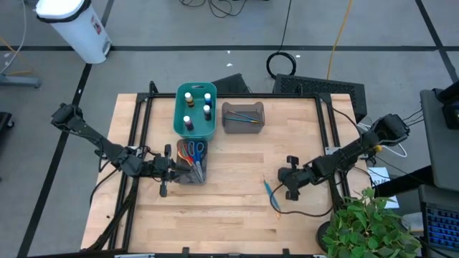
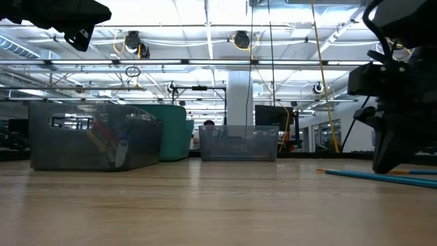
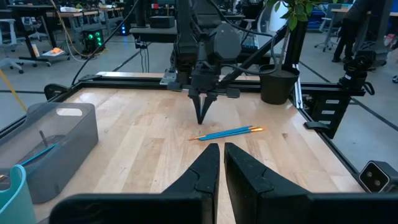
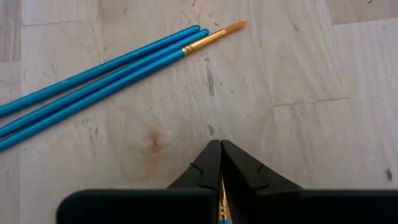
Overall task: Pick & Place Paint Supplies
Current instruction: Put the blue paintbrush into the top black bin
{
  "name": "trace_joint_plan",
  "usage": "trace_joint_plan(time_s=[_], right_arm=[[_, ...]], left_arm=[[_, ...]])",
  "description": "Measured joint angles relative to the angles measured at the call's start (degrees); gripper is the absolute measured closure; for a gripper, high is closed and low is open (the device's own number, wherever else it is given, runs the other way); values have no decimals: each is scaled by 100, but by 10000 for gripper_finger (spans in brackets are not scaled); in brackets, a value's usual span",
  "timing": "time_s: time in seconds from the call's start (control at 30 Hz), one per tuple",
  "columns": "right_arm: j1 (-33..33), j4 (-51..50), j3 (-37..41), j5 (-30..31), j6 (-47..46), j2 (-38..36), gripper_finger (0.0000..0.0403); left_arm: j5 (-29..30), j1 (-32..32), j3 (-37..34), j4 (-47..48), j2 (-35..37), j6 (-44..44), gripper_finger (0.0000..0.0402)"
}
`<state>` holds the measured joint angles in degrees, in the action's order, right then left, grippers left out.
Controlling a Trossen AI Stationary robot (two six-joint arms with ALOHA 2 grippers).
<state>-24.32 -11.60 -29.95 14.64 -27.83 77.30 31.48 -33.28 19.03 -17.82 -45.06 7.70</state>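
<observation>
Robotics lab / industrial workshop w/ open-plan floor. Low view: high ceiling w/ exposed steel trusses [image 2: 205, 65], rows of bright strip lights, round duct fans, a white column [image 2: 239, 102] far behind the table. Left wrist view: more workbenches [image 3: 37, 12] far left w/ electronics showing green LEDs, cables on the floor. High view: grey concrete floor [image 1: 143, 64] w/ taped lines, coiled black cable [image 1: 283, 63], wood table [image 1: 237, 208] in black metal frame, potted plant [image 1: 369, 226] near right corner.
</observation>
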Motion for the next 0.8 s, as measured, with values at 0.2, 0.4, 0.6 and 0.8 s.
trace_joint_plan(time_s=[0.2,0.4,0.6,0.8], right_arm=[[125,86,-55,-36,7,11,402],[201,335,-131,348,-13,22,403],[335,900,-138,356,45,20,403],[586,1893,-140,355,598,15,403]], left_arm=[[0,-1,0,0,0,0,369],[0,0,0,-2,2,0,369],[0,-2,0,0,2,0,369],[0,-1,0,0,2,0,369]])
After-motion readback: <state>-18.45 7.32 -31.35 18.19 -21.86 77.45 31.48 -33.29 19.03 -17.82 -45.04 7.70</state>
